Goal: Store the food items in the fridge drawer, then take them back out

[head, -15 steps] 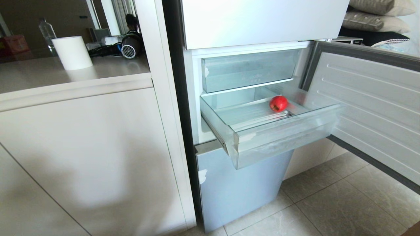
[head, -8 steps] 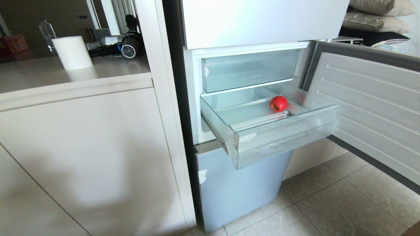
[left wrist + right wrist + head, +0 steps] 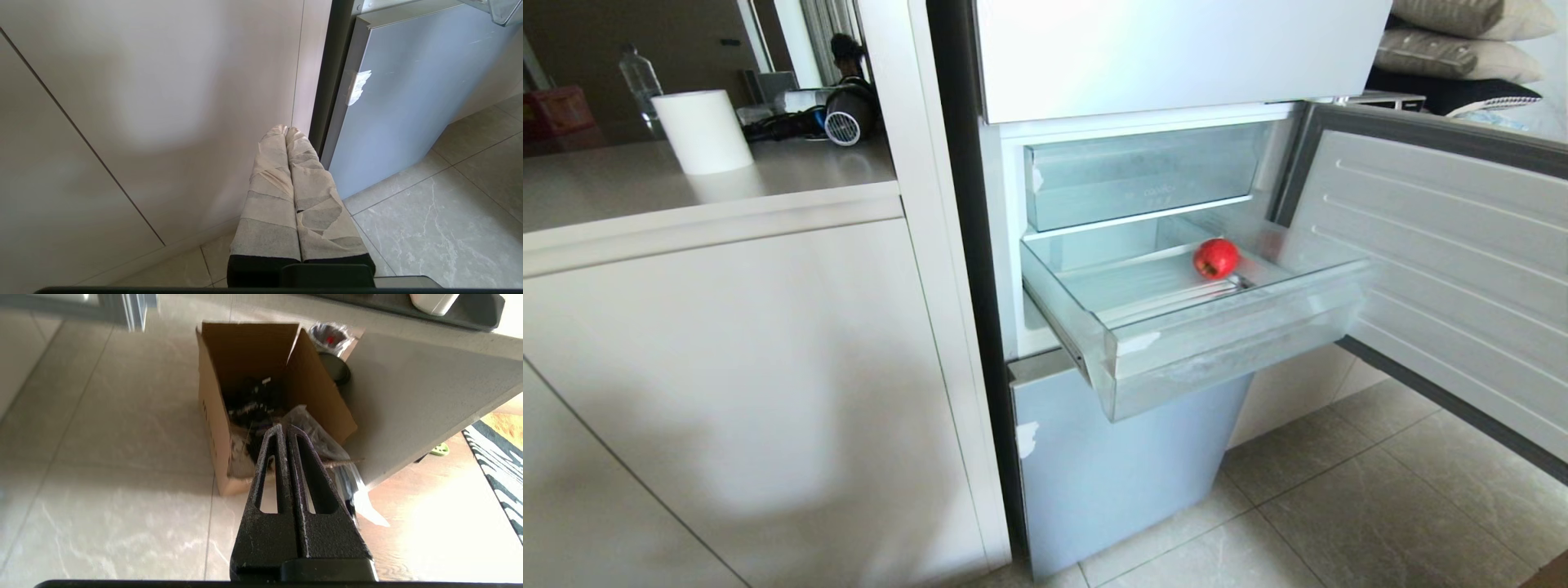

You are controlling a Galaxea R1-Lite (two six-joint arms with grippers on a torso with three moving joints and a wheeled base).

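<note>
Inside the fridge drawer [image 3: 1217, 343] sits the apple [image 3: 1216, 258]; both tools closed, empty.

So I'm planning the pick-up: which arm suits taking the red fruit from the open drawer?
Probably the right. The red fruit lies toward the right side of the fridge drawer. Both hands are shut and away from it: the left hand low by the cabinet, the right hand over a cardboard box.
</note>
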